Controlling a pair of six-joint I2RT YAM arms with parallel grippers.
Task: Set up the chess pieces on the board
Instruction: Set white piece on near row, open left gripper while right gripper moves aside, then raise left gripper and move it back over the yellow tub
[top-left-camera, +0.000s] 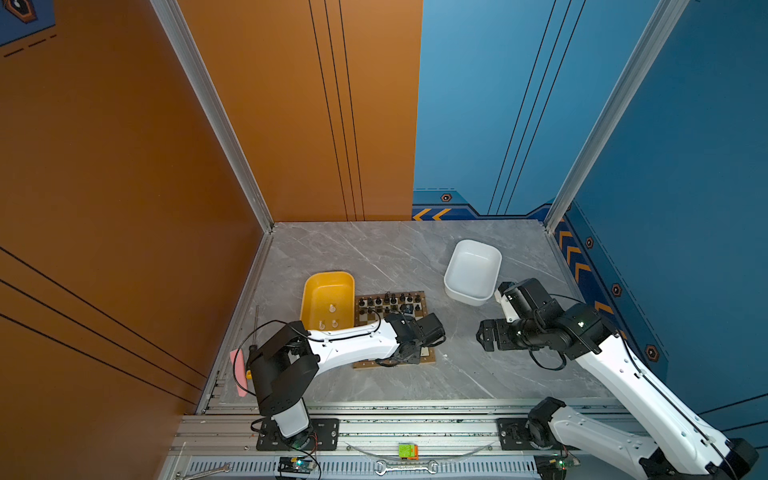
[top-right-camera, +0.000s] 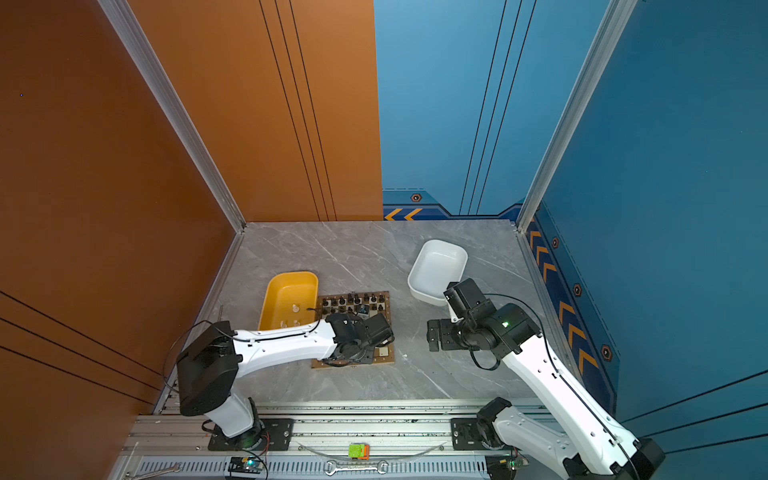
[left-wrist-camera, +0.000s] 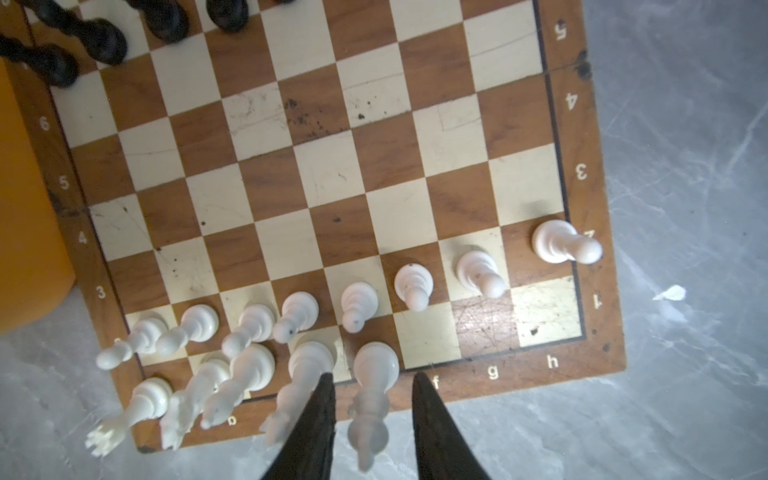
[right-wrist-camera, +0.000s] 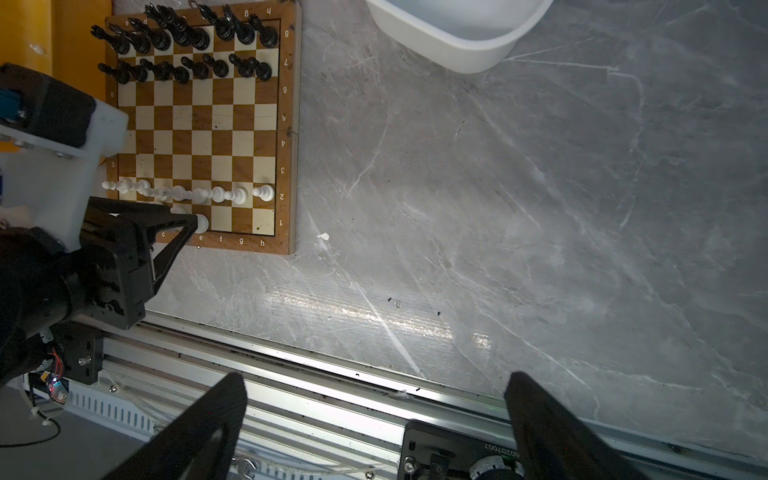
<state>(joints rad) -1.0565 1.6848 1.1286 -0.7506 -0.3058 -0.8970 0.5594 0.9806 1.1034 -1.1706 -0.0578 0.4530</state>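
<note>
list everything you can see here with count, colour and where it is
board: one, brown and cream checks, mid table
black pieces: sixteen, black, filling ranks 7 and 8
white pieces on the board: thirteen, cream, eight on rank 2 and five on a1 to e1
white pieces in the tub: three, cream, on the yellow tub's floor
yellow tub: one, yellow, against the board's a-file side
white tub: one, white, far right of the table, nothing seen inside
scrap: one, white, on the table by the h1 corner
wrenches: two, silver, on the front rail
left gripper: one, black, open, fingertips either side of the e1 piece
right gripper: one, black, open, above bare table right of the board
</note>
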